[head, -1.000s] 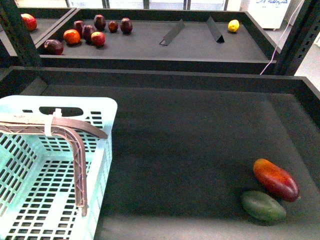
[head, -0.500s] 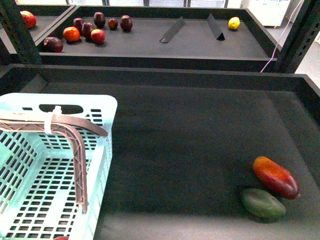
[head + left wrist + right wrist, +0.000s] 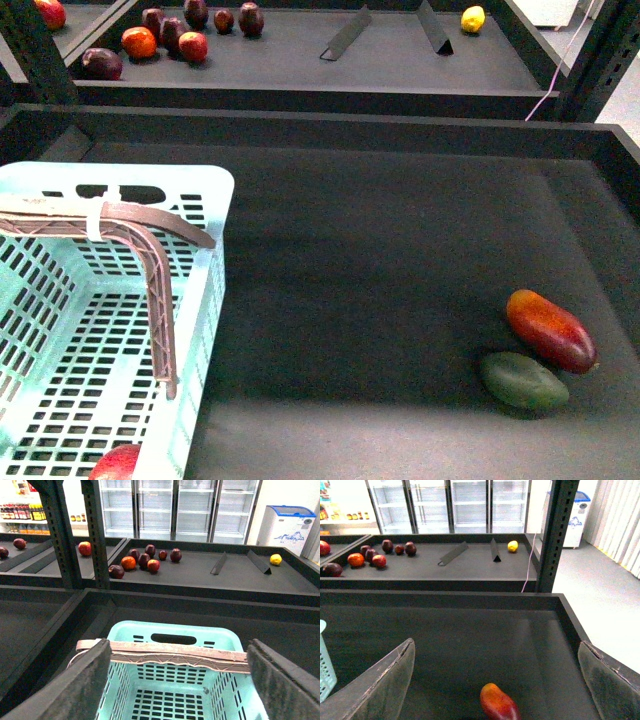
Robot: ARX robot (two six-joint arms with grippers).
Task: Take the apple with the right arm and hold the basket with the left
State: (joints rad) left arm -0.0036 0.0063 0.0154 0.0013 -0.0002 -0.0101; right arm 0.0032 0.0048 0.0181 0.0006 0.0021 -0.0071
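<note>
I see the basket (image 3: 120, 330) as my anchor: pale turquoise plastic, slotted walls and floor, with an oval grip hole in its far wall. 2 brown-grey ribbed handles (image 3: 150, 290) curve over it, bound by a white zip tie (image 3: 97, 220). The apple (image 3: 118, 464) lies inside the basket at its near edge, only a red rounded top showing in the front view.

Through the left wrist camera, the left claw (image 3: 177, 677) is spread wide, its 2 dark, rough-textured fingers (image 3: 82, 680) on either side of the handles without closing on them. The right claw (image 3: 495, 680) is also spread, its grey scuffed fingers (image 3: 385, 682) holding nothing, above the worktop to the right of the basket.

The worktop (image 3: 380, 260) is a matte black tray with raised edges. Well to the right of the basket lie a smooth elongated red-orange mango (image 3: 551, 330) and a dull green mango (image 3: 523, 380), touching or nearly so.

Beyond the basket sits a second black shelf (image 3: 300, 60) with a cluster of small dark red fruits (image 3: 195, 25), 2 tilted black dividers (image 3: 345, 35) and a yellow lemon (image 3: 472, 19). Behind it stand glass-door refrigerators (image 3: 180, 507) and a white chest freezer (image 3: 295, 522).
</note>
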